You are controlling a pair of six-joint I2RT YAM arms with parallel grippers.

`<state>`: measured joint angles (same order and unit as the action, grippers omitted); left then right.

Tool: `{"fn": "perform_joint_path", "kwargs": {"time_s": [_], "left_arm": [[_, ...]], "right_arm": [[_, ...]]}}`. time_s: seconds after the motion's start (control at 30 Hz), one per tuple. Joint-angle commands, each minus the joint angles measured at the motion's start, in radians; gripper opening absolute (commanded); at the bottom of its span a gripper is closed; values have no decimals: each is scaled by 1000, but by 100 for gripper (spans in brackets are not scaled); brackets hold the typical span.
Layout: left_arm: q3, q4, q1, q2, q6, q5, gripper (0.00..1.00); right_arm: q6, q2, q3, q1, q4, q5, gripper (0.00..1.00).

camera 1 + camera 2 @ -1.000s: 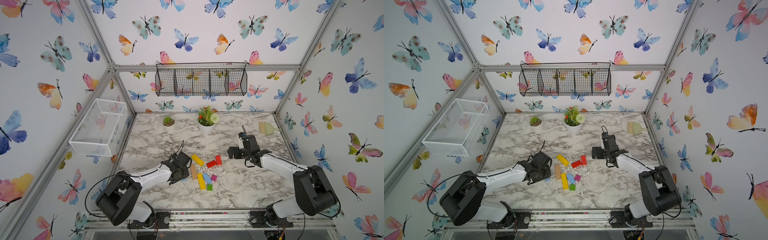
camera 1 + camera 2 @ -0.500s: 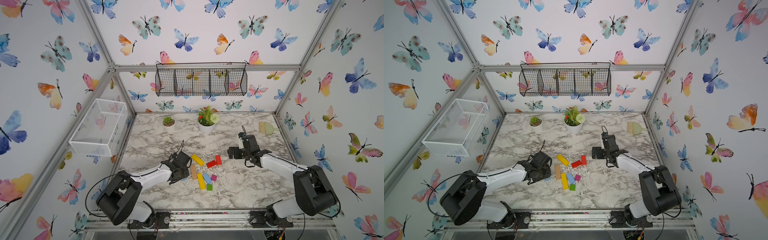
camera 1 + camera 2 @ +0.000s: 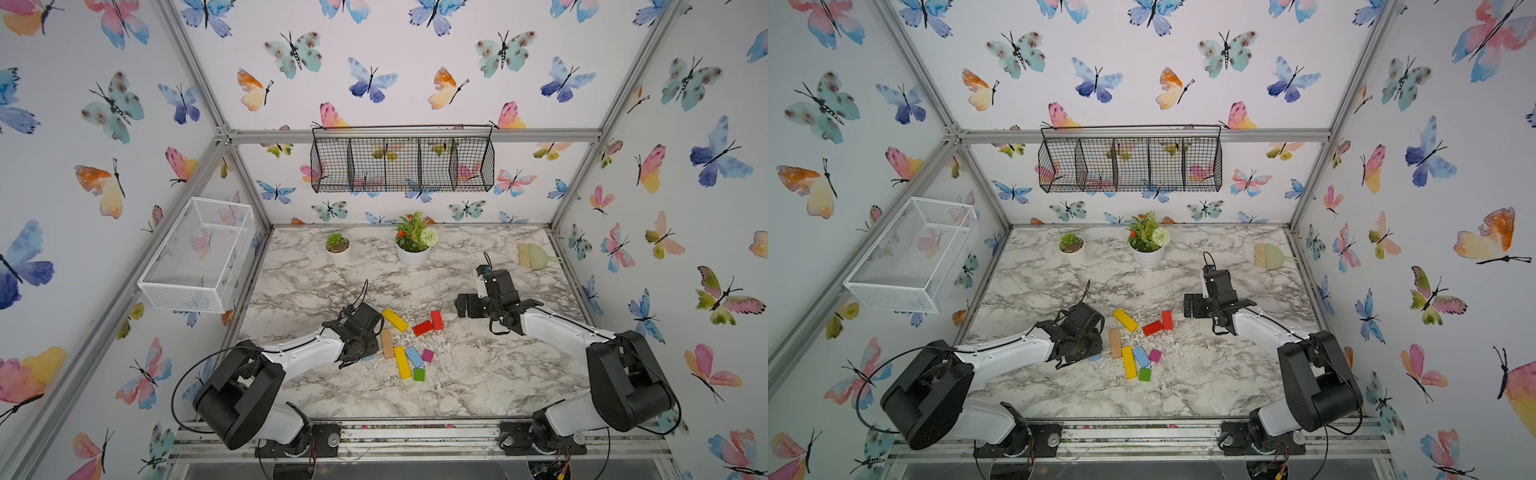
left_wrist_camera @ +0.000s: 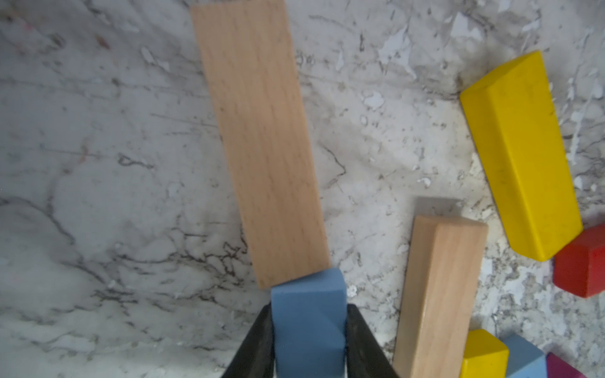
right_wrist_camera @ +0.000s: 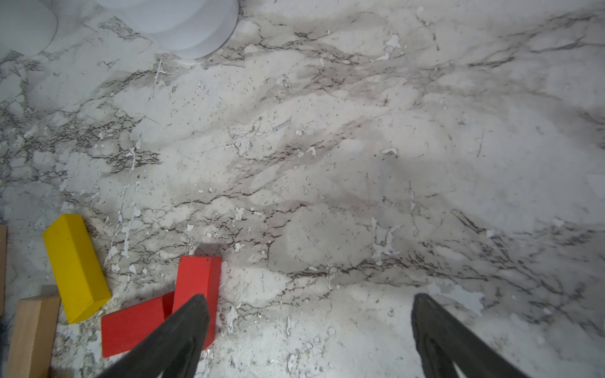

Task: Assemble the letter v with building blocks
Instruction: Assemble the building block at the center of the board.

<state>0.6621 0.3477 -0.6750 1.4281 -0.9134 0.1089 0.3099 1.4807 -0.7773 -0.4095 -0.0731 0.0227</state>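
Note:
My left gripper (image 4: 309,306) is down at the table, its jaws shut on a light blue block (image 4: 309,340). That block's end touches a flat tan block (image 4: 262,140) lying ahead of it. In both top views the gripper (image 3: 360,341) covers that tan block, and only a corner of the blue block (image 3: 1095,357) shows. To its right lie a tan bar (image 3: 387,343), a yellow bar (image 3: 395,320), two red blocks (image 3: 423,328), another yellow bar (image 3: 402,362), a light blue block (image 3: 414,357), a magenta cube (image 3: 427,355) and a green cube (image 3: 419,374). My right gripper (image 5: 309,297) hangs open and empty, right of the red blocks (image 5: 196,288).
Two potted plants (image 3: 413,245) (image 3: 337,245) stand at the back of the marble table (image 3: 478,374). A small brush (image 3: 534,255) lies at the back right. A white wire basket (image 3: 199,253) hangs on the left wall, a black one (image 3: 401,164) on the back wall.

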Motion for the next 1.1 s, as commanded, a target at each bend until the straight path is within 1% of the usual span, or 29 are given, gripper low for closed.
{"fn": "perform_joint_path", "kwargs": {"time_s": [0.0,0.13,0.33,0.47,0.93,1.07], "left_arm": [[-34,74,8,11,1,23,39],[-35,79,8,6,2,26,42],[-37,80,9,-9,0,33,43],[-41,79,8,-14,-1,35,39],[-25,61,7,8,5,41,39],[-27,54,8,6,3,41,37]], "right_arm": [[-8,8,-7,-6,1,6,98],[-8,7,-7,-6,1,6,98],[-8,9,-7,-6,3,8,98],[-8,9,-7,-6,2,9,98],[-8,7,-5,-6,1,5,98],[-8,7,-5,-6,2,4,98]]}}
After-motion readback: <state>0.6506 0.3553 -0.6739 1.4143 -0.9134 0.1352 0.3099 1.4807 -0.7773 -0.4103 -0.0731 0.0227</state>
